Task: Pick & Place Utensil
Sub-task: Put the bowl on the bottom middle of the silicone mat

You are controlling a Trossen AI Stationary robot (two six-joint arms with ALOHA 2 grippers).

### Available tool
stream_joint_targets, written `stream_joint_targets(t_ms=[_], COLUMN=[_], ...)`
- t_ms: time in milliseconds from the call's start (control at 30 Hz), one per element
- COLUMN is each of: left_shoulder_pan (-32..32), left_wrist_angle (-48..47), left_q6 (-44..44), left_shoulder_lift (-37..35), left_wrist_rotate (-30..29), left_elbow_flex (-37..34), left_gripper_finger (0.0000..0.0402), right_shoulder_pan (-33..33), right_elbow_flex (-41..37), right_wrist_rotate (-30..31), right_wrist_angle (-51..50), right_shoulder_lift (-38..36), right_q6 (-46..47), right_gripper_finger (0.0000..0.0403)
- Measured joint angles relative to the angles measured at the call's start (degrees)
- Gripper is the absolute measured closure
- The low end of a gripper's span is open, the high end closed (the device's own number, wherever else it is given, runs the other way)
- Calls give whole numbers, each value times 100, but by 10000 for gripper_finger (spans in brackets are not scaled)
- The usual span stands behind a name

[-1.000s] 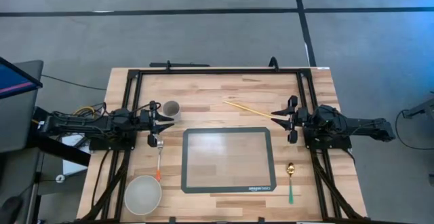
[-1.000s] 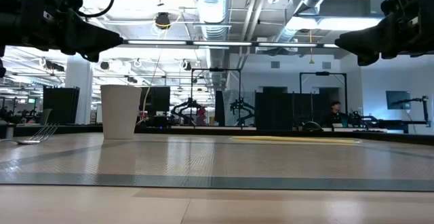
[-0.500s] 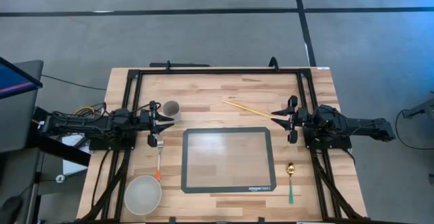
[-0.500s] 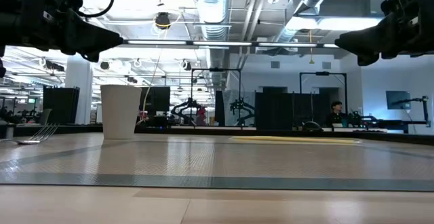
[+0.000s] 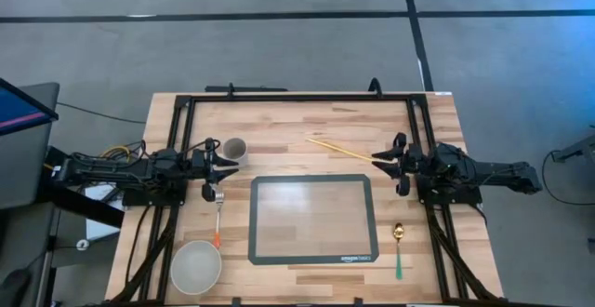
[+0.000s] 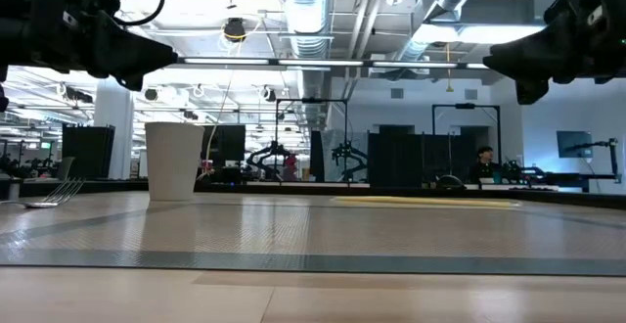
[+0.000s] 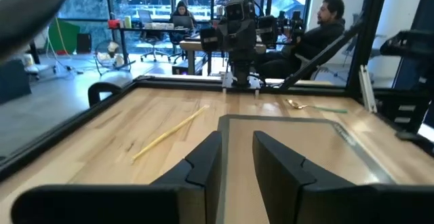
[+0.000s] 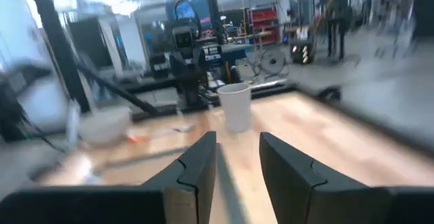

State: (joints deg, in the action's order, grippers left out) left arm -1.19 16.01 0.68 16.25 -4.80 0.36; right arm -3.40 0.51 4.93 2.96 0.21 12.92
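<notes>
1. Left pincer (image 5: 219,166) parked at the left edge of the table (image 5: 297,112), fingers a narrow gap apart, nothing between them. Sits between the paper cup (image 5: 235,148) and the fork (image 5: 218,216).
2. Right pincer (image 5: 389,164) parked at the right edge, raised off the table in the low view, fingers slightly parted, empty. Right beside the near end of the chopsticks (image 5: 340,149).
3. Utensil candidates, all lying flat on bare wood: fork near-left with orange handle, tines toward the left pincer; gold spoon (image 5: 398,247) with green handle near-right; chopsticks far side, angled across the wood.
4. Mat (image 5: 311,219) in the centre, nothing on it. Bowl (image 5: 195,266) in the near-left corner, looks empty.
5. Task names no specific utensil and no target. Probably nothing started yet; neither pincer committed.
6. Risks, judged from the layout:
 - Fork and spoon lie flat and thin: a descent slightly off line likely skids one finger over the handle and closes on air.
 - Chopsticks roll and come as a pair: pinch may take one and flick the other away.
 - Cup just beside the left pincer on its far side: a swing that way likely tips it, light and tall.
 - Fork tines nearly under the left pincer: straight drop could hit the head rather than the handle and kick the fork sideways.
 - Fingers barely parted on both sides: wider opening needed before descent, else contact on top of the utensil.
</notes>
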Motion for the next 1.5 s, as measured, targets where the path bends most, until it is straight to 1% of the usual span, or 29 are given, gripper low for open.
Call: stream_joint_targets(t_ms=[67,100,267,367,467,533,633,767,833,933,1000,1100,1167,1267,1333,1400,1500], left_shoulder_pan=[1,0,0,0,0,0,2,-9,-91,-341,-563,-1017,-1351,-1932,-2284,-2629,-3153], left_wrist_angle=[47,78,113,129,350,648,1247,1342,1237,929,361,-1080,-2020,-2767,-3066,-3265,-3987], left_q6=[-182,-328,-858,-1112,-1309,-1505,-1649,-1647,-1642,-1525,-1358,-1103,-946,-865,-885,-1084,-1660], left_shoulder_lift=[0,-2,-2,-1,0,21,64,289,620,1314,1812,2495,2882,3313,3524,3642,3766], left_wrist_rotate=[0,0,-1,0,-2,8,274,912,1249,1632,1823,1875,1629,687,4,-615,-1120], left_elbow_flex=[-1,-2,-2,0,-2,-2,87,865,1368,2182,2800,3787,4398,5029,5191,5215,5228], left_gripper_finger=[316,316,316,316,316,316,316,316,318,332,345,361,364,361,349,331,302], right_shoulder_pan=[0,-6,-90,-140,-180,-208,-281,-360,-350,-332,-332,-332,-332,-332,-332,-332,-334], right_elbow_flex=[-2,-1,0,0,-2,0,0,25,112,220,243,251,251,251,254,254,254], right_wrist_rotate=[5,30,697,891,902,725,592,381,257,238,234,218,219,219,223,223,227], right_wrist_angle=[47,78,300,393,419,438,786,1552,1695,1735,1704,1695,1677,1679,1681,1681,1680], right_shoulder_lift=[-2,0,-2,0,0,24,33,31,33,28,32,31,33,31,31,33,32], right_q6=[554,638,237,213,288,357,27,1,-65,-93,-93,-92,-91,-88,-69,23,206], right_gripper_finger=[295,295,295,295,295,295,295,295,295,295,295,295,295,295,295,295,295])
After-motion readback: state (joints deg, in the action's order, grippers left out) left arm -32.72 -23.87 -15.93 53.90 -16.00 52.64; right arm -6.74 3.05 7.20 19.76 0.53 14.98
